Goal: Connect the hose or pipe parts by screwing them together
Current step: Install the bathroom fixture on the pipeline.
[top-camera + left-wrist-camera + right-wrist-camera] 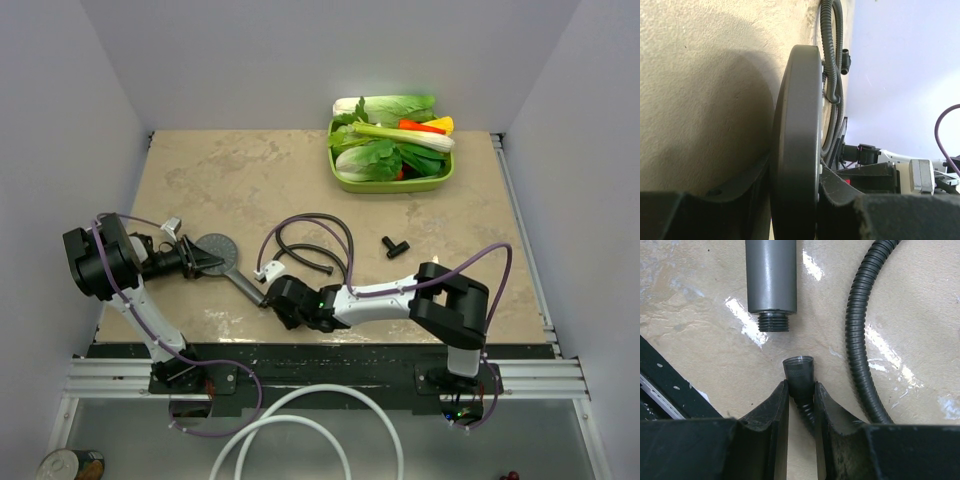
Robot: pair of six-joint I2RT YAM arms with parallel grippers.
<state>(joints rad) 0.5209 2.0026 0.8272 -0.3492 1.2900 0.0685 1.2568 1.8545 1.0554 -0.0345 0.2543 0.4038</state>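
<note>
The dark grey shower head lies at the table's left, its handle pointing toward the front. My left gripper is shut on the disc's rim, one finger on each face. In the right wrist view the handle's threaded end points at the hose's knurled nut. A short gap separates them, with the nut slightly to the right. My right gripper is shut on that nut. The black hose loops behind. The T-shaped fitting lies apart, to the right.
A green tray of vegetables stands at the back right. A run of hose curves along the right of my right gripper. The white mount of my right wrist camera sits just above the hose. A thick white hose and a can lie below the table's front edge.
</note>
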